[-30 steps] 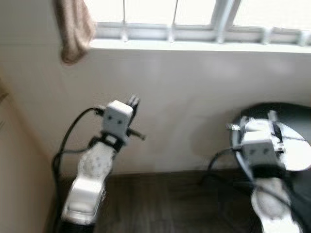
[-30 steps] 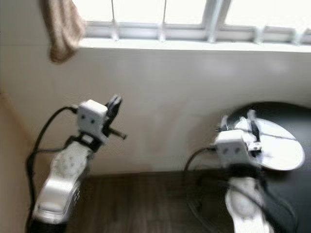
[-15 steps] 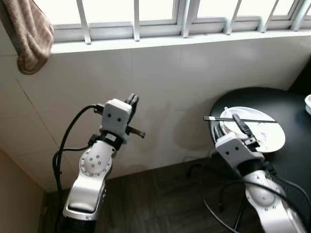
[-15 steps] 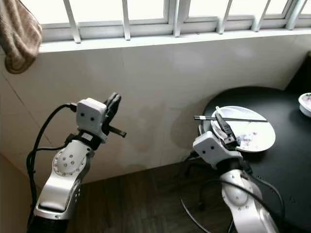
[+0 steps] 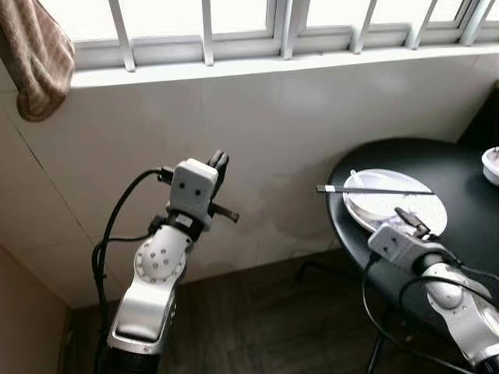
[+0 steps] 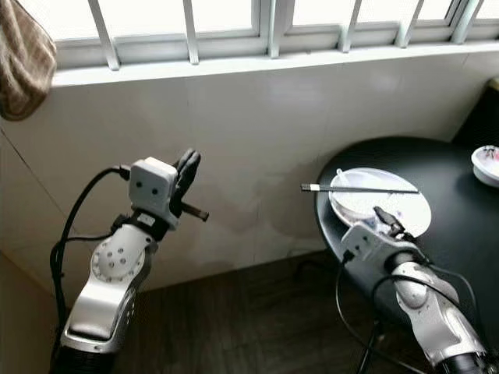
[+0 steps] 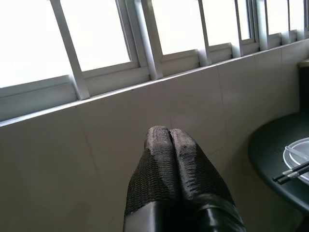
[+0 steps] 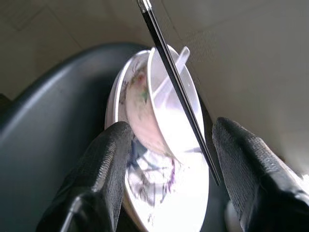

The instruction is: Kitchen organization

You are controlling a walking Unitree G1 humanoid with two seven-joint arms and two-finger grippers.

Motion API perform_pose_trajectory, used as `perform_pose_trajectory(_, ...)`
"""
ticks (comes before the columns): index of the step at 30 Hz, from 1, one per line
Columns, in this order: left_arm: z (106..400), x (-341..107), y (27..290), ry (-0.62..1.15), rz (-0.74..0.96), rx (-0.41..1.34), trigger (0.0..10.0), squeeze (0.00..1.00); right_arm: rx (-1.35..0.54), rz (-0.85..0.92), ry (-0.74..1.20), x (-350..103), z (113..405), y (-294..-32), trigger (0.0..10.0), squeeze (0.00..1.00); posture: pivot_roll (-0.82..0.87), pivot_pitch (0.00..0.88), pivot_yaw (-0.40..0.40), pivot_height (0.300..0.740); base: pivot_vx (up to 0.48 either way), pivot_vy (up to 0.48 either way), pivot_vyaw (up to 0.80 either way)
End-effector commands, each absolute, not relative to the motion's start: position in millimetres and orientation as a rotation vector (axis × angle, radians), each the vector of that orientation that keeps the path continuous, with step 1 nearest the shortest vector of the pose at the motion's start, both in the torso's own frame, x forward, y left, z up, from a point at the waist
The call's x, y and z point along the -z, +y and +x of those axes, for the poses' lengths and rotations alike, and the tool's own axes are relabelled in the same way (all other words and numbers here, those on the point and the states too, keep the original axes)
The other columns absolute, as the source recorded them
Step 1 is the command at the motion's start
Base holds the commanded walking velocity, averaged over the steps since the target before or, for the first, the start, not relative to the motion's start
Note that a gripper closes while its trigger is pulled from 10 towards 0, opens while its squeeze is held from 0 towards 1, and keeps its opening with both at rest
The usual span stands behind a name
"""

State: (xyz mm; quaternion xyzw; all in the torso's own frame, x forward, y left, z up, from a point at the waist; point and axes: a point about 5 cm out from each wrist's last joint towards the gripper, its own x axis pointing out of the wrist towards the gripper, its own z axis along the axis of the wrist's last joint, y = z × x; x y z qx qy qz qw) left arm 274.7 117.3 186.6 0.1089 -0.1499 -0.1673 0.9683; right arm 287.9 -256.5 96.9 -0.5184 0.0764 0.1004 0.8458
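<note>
A round black table (image 5: 460, 167) stands at the right under the window. On it sits a white plate (image 5: 417, 214) holding a white bowl (image 8: 159, 116) with a white spoon (image 5: 357, 178) in it. Black chopsticks (image 5: 374, 189) lie across the top, their tips jutting past the table's left edge. My right gripper (image 5: 409, 220) is open at the plate's near rim, and its fingers (image 8: 104, 169) flank the bowl and the chopsticks (image 8: 176, 89). My left gripper (image 5: 218, 162) is raised in front of the tiled wall, shut on nothing, fingertips (image 7: 161, 140) together.
A white tiled wall with a window sill (image 5: 273, 66) and barred window lies ahead. A brown towel (image 5: 35, 62) hangs at the upper left. A small white bowl (image 5: 491, 164) sits at the table's far right edge. Dark wood floor (image 5: 257, 327) is below.
The view went from a blurred sweep to steady. My right arm has shifted right and lower, from the table's left edge to the plate's near rim. The left arm holds its pose.
</note>
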Motion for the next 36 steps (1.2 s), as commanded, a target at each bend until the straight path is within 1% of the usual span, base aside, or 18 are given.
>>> perform_pose_trajectory(1, 274, -187, 116, -0.300, 0.231, 0.339, 10.0, 0.00, -0.224, -1.099, 0.135, -102, 292, -259, 10.0, 0.00, 0.10, 0.000, -0.046, 0.740, 0.000, 0.000, 0.00)
perform_pose_trajectory(4, 274, -186, 116, -0.300, 0.234, 0.341, 10.0, 0.00, -0.227, -1.106, 0.105, -106, 300, -258, 10.0, 0.00, 0.10, 0.000, -0.047, 0.740, 0.000, 0.000, 0.00)
perform_pose_trajectory(7, 274, -186, 116, -0.301, 0.235, 0.340, 10.0, 0.00, -0.218, -1.048, 0.049, -113, 303, -249, 10.0, 0.00, 0.10, 0.000, -0.049, 0.740, 0.000, 0.000, 0.00)
perform_pose_trajectory(9, 274, -187, 117, -0.303, 0.233, 0.337, 10.0, 0.00, -0.190, -0.928, -0.006, -118, 304, -237, 10.0, 0.00, 0.10, 0.000, -0.050, 0.740, 0.000, 0.000, 0.00)
perform_pose_trajectory(10, 274, -187, 117, -0.303, 0.233, 0.337, 10.0, 0.00, -0.190, -0.928, -0.006, -118, 304, -237, 10.0, 0.00, 0.10, 0.000, -0.050, 0.740, 0.000, 0.000, 0.00)
perform_pose_trajectory(11, 273, -187, 117, -0.306, 0.228, 0.338, 10.0, 0.00, -0.142, -0.770, -0.039, -122, 304, -228, 10.0, 0.00, 0.11, 0.000, -0.050, 0.740, 0.000, 0.000, 0.00)
perform_pose_trajectory(12, 272, -187, 117, -0.306, 0.226, 0.339, 10.0, 0.00, -0.114, -0.696, -0.060, -125, 303, -223, 10.0, 0.00, 0.11, 0.000, -0.050, 0.740, 0.000, 0.000, 0.00)
perform_pose_trajectory(14, 272, -187, 117, -0.306, 0.223, 0.337, 10.0, 0.00, -0.082, -0.620, -0.087, -129, 302, -218, 10.0, 0.00, 0.10, 0.000, -0.047, 0.740, 0.000, 0.000, 0.00)
perform_pose_trajectory(15, 272, -186, 118, -0.299, 0.213, 0.332, 10.0, 0.00, -0.048, -0.537, -0.111, -133, 299, -212, 10.0, 0.00, 0.10, 0.000, -0.045, 0.740, 0.000, 0.000, 0.00)
perform_pose_trajectory(16, 272, -186, 118, -0.299, 0.213, 0.332, 10.0, 0.00, -0.048, -0.537, -0.111, -133, 299, -212, 10.0, 0.00, 0.10, 0.000, -0.045, 0.740, 0.000, 0.000, 0.00)
perform_pose_trajectory(17, 273, -185, 119, -0.282, 0.204, 0.331, 10.0, 0.00, -0.016, -0.471, -0.134, -138, 295, -206, 10.0, 0.00, 0.10, 0.000, -0.045, 0.740, 0.000, 0.000, 0.00)
perform_pose_trajectory(19, 273, -184, 118, -0.279, 0.199, 0.332, 10.0, 0.00, -0.009, -0.458, -0.140, -139, 293, -204, 10.0, 0.00, 0.10, 0.000, -0.045, 0.740, 0.000, 0.000, 0.00)
perform_pose_trajectory(21, 273, -184, 118, -0.278, 0.212, 0.338, 10.0, 0.00, 0.021, -0.414, -0.167, -144, 285, -198, 10.0, 0.00, 0.10, 0.000, -0.037, 0.740, 0.000, 0.373, 0.00)
perform_pose_trajectory(24, 274, -184, 118, -0.277, 0.217, 0.344, 10.0, 0.00, 0.038, -0.400, -0.163, -144, 278, -193, 10.0, 0.00, 0.09, 0.000, -0.034, 0.740, 0.000, 0.384, 0.00)
perform_pose_trajectory(30, 273, -186, 116, -0.299, 0.216, 0.361, 10.0, 0.00, 0.086, -0.357, -0.135, -143, 268, -191, 10.0, 0.00, 0.08, 0.000, -0.028, 0.740, 0.000, 0.000, 0.00)
perform_pose_trajectory(36, 274, -187, 119, -0.295, 0.204, 0.352, 10.0, 0.00, 0.108, -0.371, -0.130, -142, 262, -188, 10.0, 0.00, 0.07, 0.000, -0.027, 0.740, 0.000, 0.000, 0.00)
